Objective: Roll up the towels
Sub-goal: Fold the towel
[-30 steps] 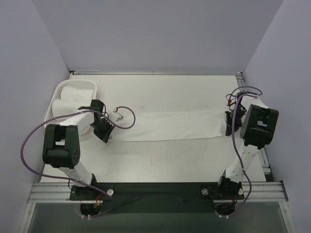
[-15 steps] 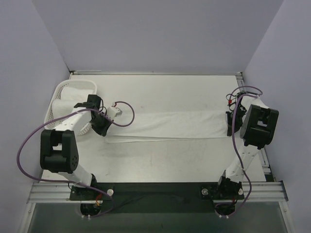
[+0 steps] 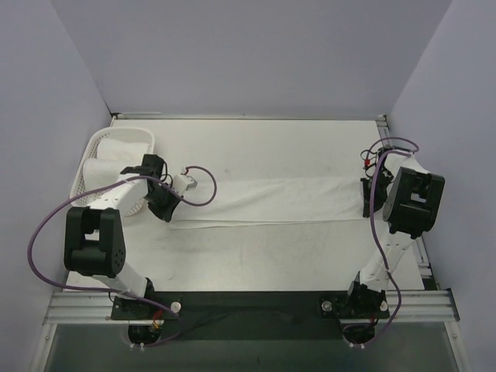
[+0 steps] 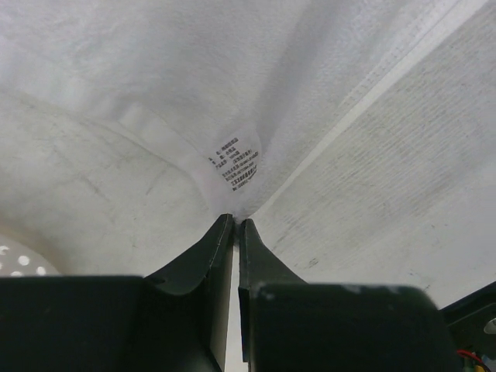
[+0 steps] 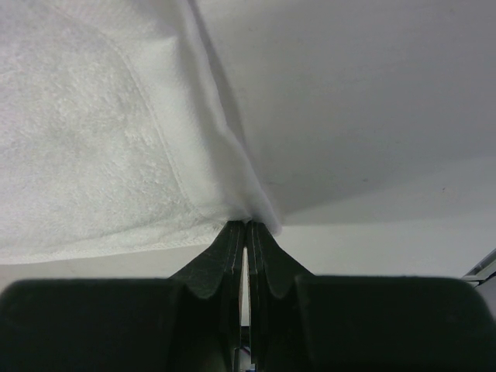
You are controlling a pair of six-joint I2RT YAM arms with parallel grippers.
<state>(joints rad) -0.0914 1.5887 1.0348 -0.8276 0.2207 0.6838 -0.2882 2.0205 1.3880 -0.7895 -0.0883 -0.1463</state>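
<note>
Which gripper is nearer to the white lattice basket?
Left. The left gripper pinches the towel at its end right beside the basket; the right gripper holds the opposite end, far across the table.

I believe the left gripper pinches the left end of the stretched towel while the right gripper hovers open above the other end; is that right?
Not quite: the right gripper is shut on the right end of the towel, not hovering open, as the right wrist view shows. The left gripper does pinch the left end, beside the label.
</note>
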